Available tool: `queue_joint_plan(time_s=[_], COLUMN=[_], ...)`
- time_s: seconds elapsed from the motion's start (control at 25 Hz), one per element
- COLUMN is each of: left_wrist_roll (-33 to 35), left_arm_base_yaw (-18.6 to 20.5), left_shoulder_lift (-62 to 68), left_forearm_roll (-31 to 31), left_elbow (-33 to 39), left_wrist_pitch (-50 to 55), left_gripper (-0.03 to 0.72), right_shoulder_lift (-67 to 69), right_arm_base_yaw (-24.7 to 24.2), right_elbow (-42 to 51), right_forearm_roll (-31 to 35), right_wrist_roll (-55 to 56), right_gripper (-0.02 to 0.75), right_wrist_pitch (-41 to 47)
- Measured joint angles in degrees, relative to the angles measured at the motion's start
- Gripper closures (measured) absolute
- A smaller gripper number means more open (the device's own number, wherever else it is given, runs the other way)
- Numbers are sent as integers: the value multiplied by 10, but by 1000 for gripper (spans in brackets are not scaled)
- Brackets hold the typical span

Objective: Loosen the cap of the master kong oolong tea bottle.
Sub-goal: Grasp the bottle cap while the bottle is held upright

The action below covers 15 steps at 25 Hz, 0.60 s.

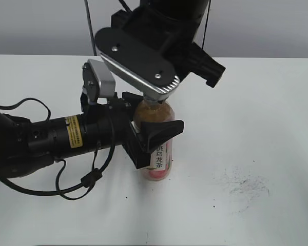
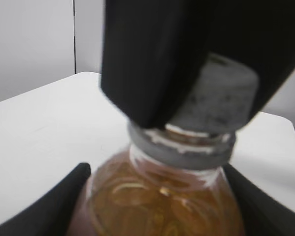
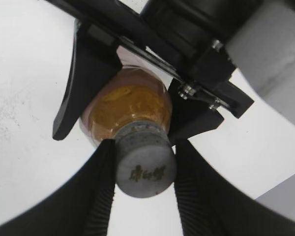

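The master kong oolong tea bottle (image 1: 161, 160) stands upright on the white table, amber tea above a pink label. My left gripper (image 1: 151, 129) reaches in from the left and is shut on the bottle's shoulder. In the left wrist view its black fingers (image 2: 64, 206) flank the amber body (image 2: 157, 196). My right gripper (image 1: 154, 100) comes down from above and hides the cap in the exterior view. In the right wrist view its ribbed fingers (image 3: 96, 191) press both sides of the grey cap (image 3: 146, 169), whose dark logo faces the camera. The cap (image 2: 221, 98) also shows in the left wrist view.
The white table (image 1: 267, 102) carries dark scuff marks (image 1: 244, 184) to the right of the bottle. Black cables (image 1: 77, 187) loop under my left arm at the front left. A grey wall stands behind the table's far edge.
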Motion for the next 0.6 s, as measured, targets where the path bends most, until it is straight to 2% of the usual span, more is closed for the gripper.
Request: queue_joint_plan(time_s=[0.44, 0.6], left_wrist_roll=[-2, -2], left_arm_base_yaw=[0, 0], left_shoulder_lift=[0, 0], left_forearm_roll=[1, 1], left_elbow=[-1, -1], left_wrist_pitch=[2, 2], left_gripper=[240, 240], right_shoulder_lift=[-3, -3], right_arm_base_yaw=[0, 0], right_elbow=[6, 6], right_forearm_roll=[0, 0], right_wrist_roll=[-263, -319], right_gripper=[465, 465], right_wrist_pitch=[-10, -11])
